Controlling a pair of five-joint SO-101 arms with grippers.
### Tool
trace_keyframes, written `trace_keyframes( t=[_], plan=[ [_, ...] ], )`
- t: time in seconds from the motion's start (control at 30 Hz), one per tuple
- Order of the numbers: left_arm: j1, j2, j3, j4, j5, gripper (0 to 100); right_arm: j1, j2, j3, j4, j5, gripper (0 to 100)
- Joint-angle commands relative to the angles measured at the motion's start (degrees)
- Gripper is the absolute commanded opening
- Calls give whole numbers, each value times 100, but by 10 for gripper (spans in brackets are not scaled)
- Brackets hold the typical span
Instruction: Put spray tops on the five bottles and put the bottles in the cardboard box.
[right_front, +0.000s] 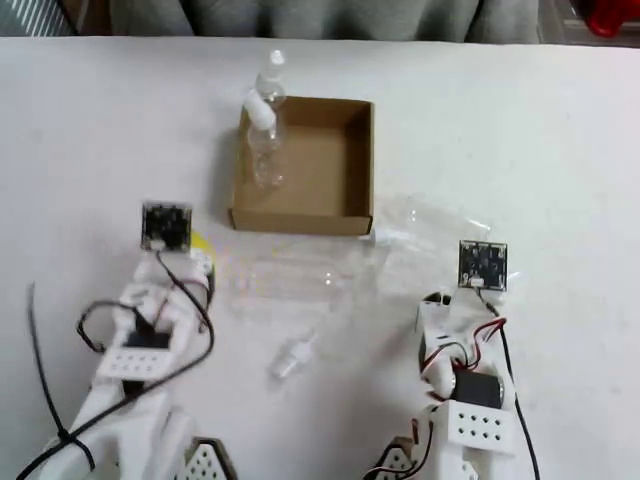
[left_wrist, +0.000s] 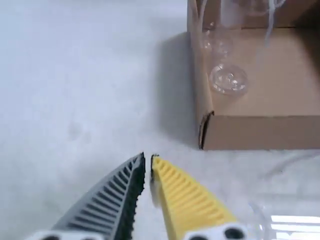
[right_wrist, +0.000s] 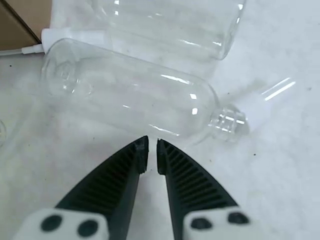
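With left gripper (left_wrist: 148, 162) and right gripper (right_wrist: 152, 145) clenched empty, open the right wide and grasp the nearest bottle (right_wrist: 130, 95) mid-body.

left arm (right_front: 140, 350): lower-left in high view, stretched forward, wrist camera board (right_front: 166, 226) at its front end
left gripper (left_wrist: 148, 161): one grey finger, one yellow; tips drawn together, hairline gap, nothing between them
right arm (right_front: 462, 380): lower-right in high view, stretched forward, red and black wires (right_front: 478, 342) looped along it
right gripper (right_wrist: 152, 144): both fingers black, ribbed inner faces; tips nearly touching, nothing clamped
spacing: arms well apart, roughly parallel
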Motion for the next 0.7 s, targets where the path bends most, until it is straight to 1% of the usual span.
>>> trace_keyframes(
  t=[0.0, 0.07, 0.17, 0.27, 0.37, 0.4, 0.5, 0.57, 0.67],
  plan=[
    [-66, -119, -2066, 3086, -519, 24, 48, -13, 35, -13, 53, 16],
    [75, -119, -2769, 4149, -1046, 24, 48, -13, 35, -13, 53, 16],
    [259, -145, -3490, 5143, -1618, 27, 48, -13, 35, -13, 53, 16],
    [409, -119, -3956, 5653, -2075, 27, 48, -13, 35, -13, 53, 16],
    [541, -119, -4316, 5881, -2769, 27, 48, -13, 35, -13, 53, 16],
    [646, -119, -4466, 6075, -2919, 27, 48, -13, 35, -13, 53, 16],
    [1147, -110, -4853, 6778, -3349, 27, 40, -13, 35, -13, 53, 16],
    [1543, -110, -5011, 7165, -3815, 27, 40, -13, 35, -13, 53, 16],
    [2158, -110, -5046, 7481, -4659, 28, 40, -13, 35, -13, 53, 16]
  ],
)
